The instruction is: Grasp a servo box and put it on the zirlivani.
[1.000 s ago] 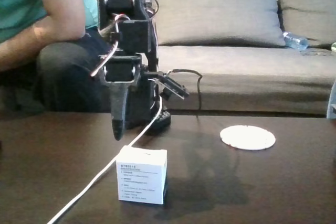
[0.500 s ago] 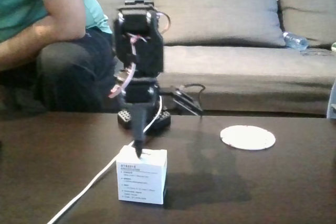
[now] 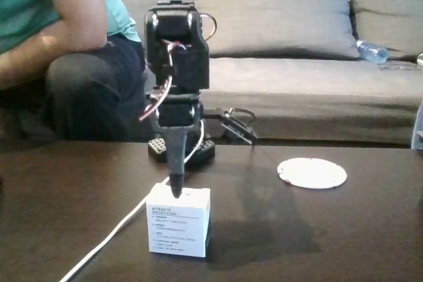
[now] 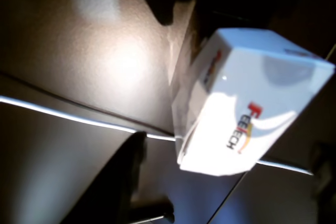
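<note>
1 servo box point(image 3: 178, 221) under the hand point(image 3: 176, 189), 1 zirlivani point(image 3: 312, 172) — well apart

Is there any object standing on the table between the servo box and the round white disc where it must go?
Nothing visible does. In the fixed view, bare dark table lies between the servo box and the zirlivani. The white cable runs on the box's other side.
</note>
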